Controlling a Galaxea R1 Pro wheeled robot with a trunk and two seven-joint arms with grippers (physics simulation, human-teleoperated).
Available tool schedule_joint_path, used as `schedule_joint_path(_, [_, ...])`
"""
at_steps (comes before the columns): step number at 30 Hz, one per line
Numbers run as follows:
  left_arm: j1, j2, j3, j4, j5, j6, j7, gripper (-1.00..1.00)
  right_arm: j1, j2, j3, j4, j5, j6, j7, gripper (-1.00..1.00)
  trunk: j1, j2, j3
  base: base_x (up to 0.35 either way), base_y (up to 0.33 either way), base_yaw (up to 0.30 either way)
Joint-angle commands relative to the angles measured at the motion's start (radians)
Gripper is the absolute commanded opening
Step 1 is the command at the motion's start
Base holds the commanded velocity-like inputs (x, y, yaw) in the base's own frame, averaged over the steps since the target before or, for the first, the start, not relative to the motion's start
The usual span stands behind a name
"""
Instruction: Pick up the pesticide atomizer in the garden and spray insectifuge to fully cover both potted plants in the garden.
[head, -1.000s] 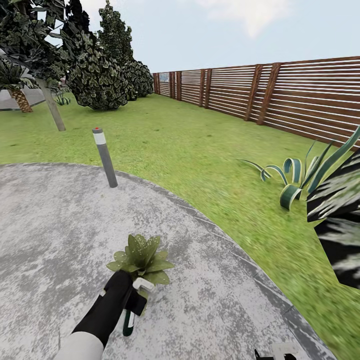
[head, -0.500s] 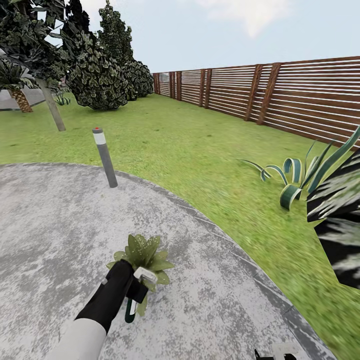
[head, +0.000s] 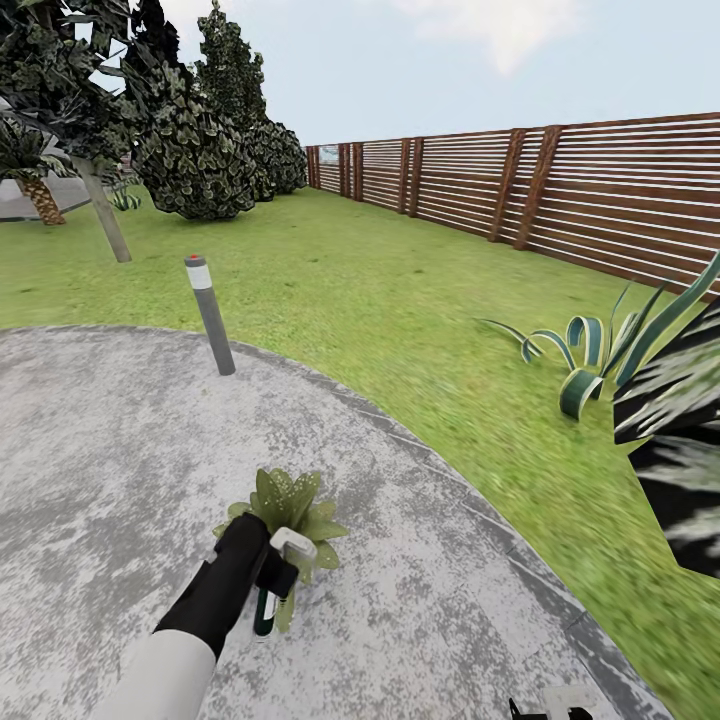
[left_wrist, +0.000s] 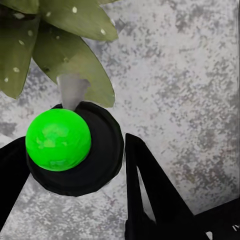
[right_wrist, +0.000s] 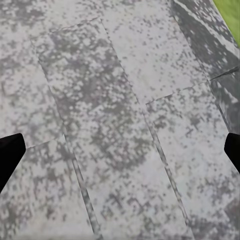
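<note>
On the grey paved circle (head: 120, 450) stands one potted plant (head: 287, 508), a low rosette of broad green leaves; the other one is out of view. My left gripper (head: 268, 582) is shut on the pesticide atomizer (head: 264, 610), which hangs upright with its pale trigger head (head: 294, 548) right at the plant's near leaves. The left wrist view looks along the black fingers (left_wrist: 150, 195) at the atomizer (left_wrist: 75, 150), with speckled leaves (left_wrist: 70, 55) just beyond its grey nozzle. My right gripper (right_wrist: 120, 150) is open over bare paving, and its edge shows low in the head view (head: 545, 708).
A grey bollard light (head: 210, 315) stands at the paving's far edge. On the lawn (head: 400, 300) to the right are a striped agave (head: 590, 365) and dark patchy foliage (head: 670, 450). The brown slat fence (head: 560, 190) runs along the right, and trees (head: 190, 130) stand at the back left.
My left gripper has lifted the atomizer a little and carried it forward, bringing the trigger head closer to the plant's leaves. The view and the right arm have not moved.
</note>
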Motion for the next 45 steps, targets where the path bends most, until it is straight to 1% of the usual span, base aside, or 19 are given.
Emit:
schedule_joint_path(1, [-0.007,0.0,0.0,-0.002,-0.011,0.003,-0.01,-1.0,0.0,0.0,0.009,0.0,-0.009,-0.003,-0.003,1.0,0.0,0.0,-0.001,0.0,0.0,0.0])
schedule_joint_path(5, [-0.031,0.0,0.003,0.003,-0.012,0.005,-0.011,-1.0,0.0,0.0,0.009,0.0,-0.009,-0.003,-0.003,1.0,0.0,0.0,-0.001,0.0,0.0,0.0])
schedule_joint_path(9, [-0.022,0.005,-0.002,0.011,-0.018,0.004,-0.01,-1.0,0.0,0.0,0.009,0.0,-0.009,-0.003,-0.004,1.0,0.0,0.0,-0.001,0.0,0.0,0.0])
schedule_joint_path(13, [0.006,0.019,-0.004,0.013,-0.02,-0.003,-0.011,-1.0,0.0,0.0,0.009,0.0,-0.009,-0.003,-0.004,1.0,0.0,0.0,-0.001,0.0,0.0,0.0])
schedule_joint_path(14, [0.01,0.025,-0.003,0.015,-0.02,-0.004,-0.011,-1.0,0.0,0.0,0.009,0.0,-0.009,-0.003,-0.004,1.0,0.0,0.0,-0.001,0.0,0.0,0.0])
schedule_joint_path(16, [0.024,0.046,-0.003,0.023,-0.019,-0.007,-0.011,-1.0,0.0,0.0,0.009,0.0,-0.009,-0.003,-0.004,1.0,0.0,0.0,-0.001,0.0,0.0,0.0])
schedule_joint_path(17, [0.029,0.062,-0.003,0.036,-0.018,-0.011,-0.013,-1.0,0.0,0.0,0.009,0.0,-0.009,-0.003,-0.004,1.0,0.0,0.0,-0.001,0.0,0.0,0.0])
schedule_joint_path(21, [0.032,0.089,-0.001,0.1,-0.016,-0.019,-0.016,-1.0,0.0,0.0,0.009,0.0,-0.009,-0.003,-0.004,1.0,0.0,0.0,-0.001,0.0,0.0,0.0])
schedule_joint_path(26, [0.045,0.096,-0.001,0.129,-0.018,-0.023,-0.014,-1.0,0.0,0.0,0.009,0.0,-0.009,-0.003,-0.004,1.0,0.0,0.0,-0.001,0.0,0.0,0.0])
schedule_joint_path(28, [0.055,0.096,0.0,0.152,-0.021,-0.043,-0.011,-1.0,0.0,0.0,0.009,0.0,-0.009,-0.003,-0.004,1.0,0.0,0.0,-0.001,0.0,0.0,0.0])
schedule_joint_path(30, [0.065,0.096,0.003,0.201,-0.019,-0.142,-0.005,-1.0,0.0,0.0,0.008,0.0,-0.01,-0.003,-0.004,1.0,0.0,0.0,-0.001,0.0,0.0,0.0])
schedule_joint_path(34, [0.07,0.096,0.008,0.239,-0.018,-0.181,-0.002,-1.0,0.0,0.0,0.008,0.0,-0.009,-0.003,-0.004,1.0,0.0,0.0,-0.001,0.0,0.0,0.0])
schedule_joint_path(36, [0.072,0.097,0.027,0.241,-0.017,-0.186,0.001,-1.0,0.0,0.0,0.008,0.0,-0.01,-0.003,-0.004,1.0,0.0,0.0,-0.001,0.0,0.0,0.0])
schedule_joint_path(38, [0.074,0.095,0.076,0.243,-0.017,-0.2,0.009,-1.0,0.0,-0.001,0.008,0.0,-0.01,-0.003,-0.004,1.0,0.0,0.0,-0.001,0.0,0.0,0.0])
schedule_joint_path(39, [0.076,0.095,0.109,0.24,-0.019,-0.232,0.024,-1.0,0.0,-0.001,0.008,0.0,-0.011,-0.003,-0.003,1.0,0.0,0.0,-0.001,-0.047,0.0,0.0])
schedule_joint_path(40, [0.086,0.096,0.127,0.238,-0.018,-0.254,0.054,-1.0,0.0,0.0,0.009,0.0,-0.011,-0.003,-0.003,1.0,0.0,0.0,-0.001,-0.132,0.0,0.0])
schedule_joint_path(41, [0.104,0.096,0.14,0.234,-0.018,-0.267,0.124,-1.0,0.0,0.0,0.009,0.0,-0.011,-0.003,-0.002,1.0,0.0,0.0,-0.001,-0.291,0.0,0.0])
schedule_joint_path(42, [0.109,0.097,0.144,0.234,-0.017,-0.269,0.159,-1.0,0.0,0.0,0.009,0.0,-0.011,-0.003,-0.002,1.0,0.0,0.0,-0.001,-0.32,0.0,0.0])
schedule_joint_path(45, [0.111,0.095,0.146,0.233,-0.017,-0.27,0.176,-1.0,0.0,0.0,0.009,0.0,-0.011,-0.003,-0.002,1.0,0.0,0.0,-0.001,-0.332,0.073,0.0])
